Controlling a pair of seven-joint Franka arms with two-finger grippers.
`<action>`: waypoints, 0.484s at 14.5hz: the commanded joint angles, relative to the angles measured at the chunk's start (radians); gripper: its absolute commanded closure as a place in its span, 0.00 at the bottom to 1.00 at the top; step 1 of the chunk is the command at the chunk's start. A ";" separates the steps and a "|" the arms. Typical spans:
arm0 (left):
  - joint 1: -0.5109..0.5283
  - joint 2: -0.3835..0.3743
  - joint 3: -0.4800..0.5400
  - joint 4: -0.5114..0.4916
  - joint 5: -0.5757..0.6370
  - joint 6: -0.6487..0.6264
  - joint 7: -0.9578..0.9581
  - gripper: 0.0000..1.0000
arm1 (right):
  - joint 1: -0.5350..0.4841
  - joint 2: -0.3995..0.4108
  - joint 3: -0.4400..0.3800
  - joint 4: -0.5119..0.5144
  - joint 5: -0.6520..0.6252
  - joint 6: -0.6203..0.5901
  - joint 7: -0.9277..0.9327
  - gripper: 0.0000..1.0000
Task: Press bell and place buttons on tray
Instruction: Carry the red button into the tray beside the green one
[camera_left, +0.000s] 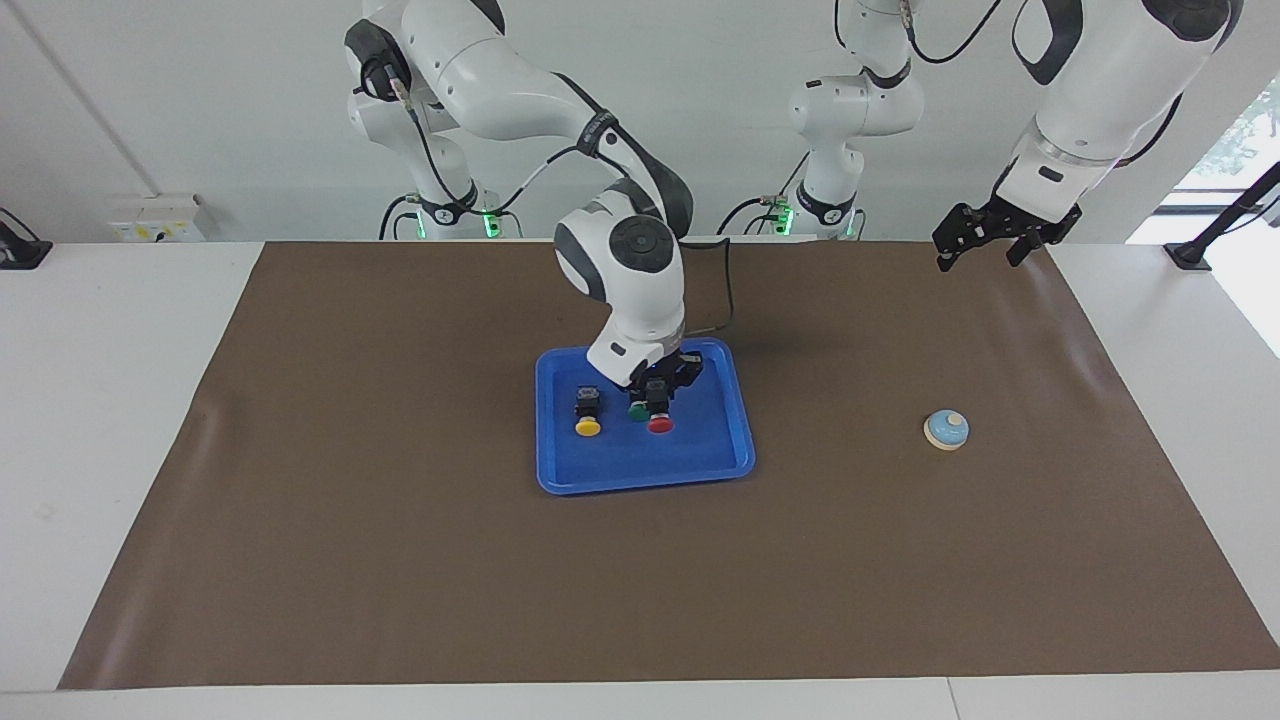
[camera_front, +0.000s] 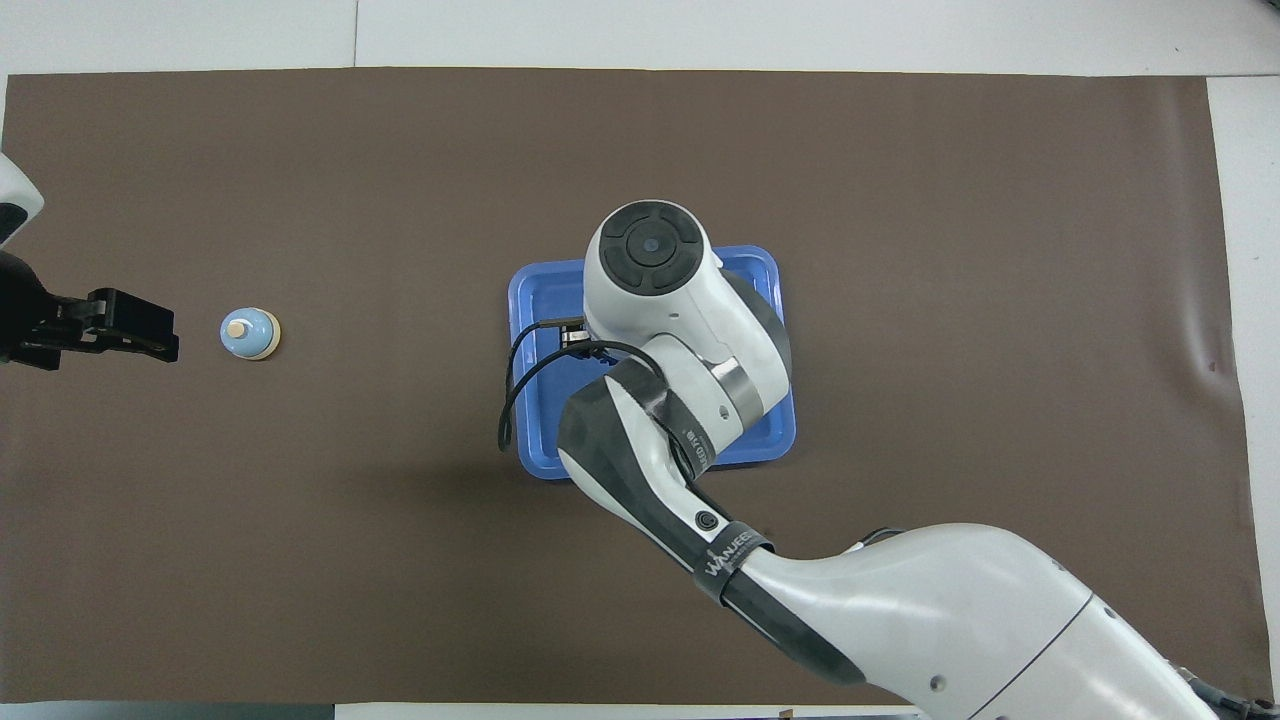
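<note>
While right gripper (camera_left: 659, 392) fingers clamp the red button (camera_left: 660, 423) over the tray (camera_left: 700, 465), beside green button (camera_left: 637, 411) and yellow button (camera_left: 588, 425), left gripper (camera_left: 980, 240) waits, fingers open; bell (camera_left: 946, 429) on tabletop.

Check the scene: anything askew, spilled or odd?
Nothing stands out. Yellow button and green button lie on their sides in the blue tray; the right gripper holds the red button over it. Bell sits upright; the left gripper waits open.
</note>
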 joint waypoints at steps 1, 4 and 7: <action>0.006 -0.010 -0.003 -0.003 -0.001 -0.013 0.000 0.00 | 0.054 0.029 -0.003 0.038 -0.028 -0.002 0.092 1.00; 0.006 -0.010 -0.003 -0.003 -0.001 -0.013 0.000 0.00 | 0.060 0.031 0.000 -0.027 -0.014 0.079 0.128 1.00; 0.006 -0.010 -0.003 -0.003 -0.001 -0.013 0.000 0.00 | 0.074 0.029 0.000 -0.057 -0.016 0.086 0.137 1.00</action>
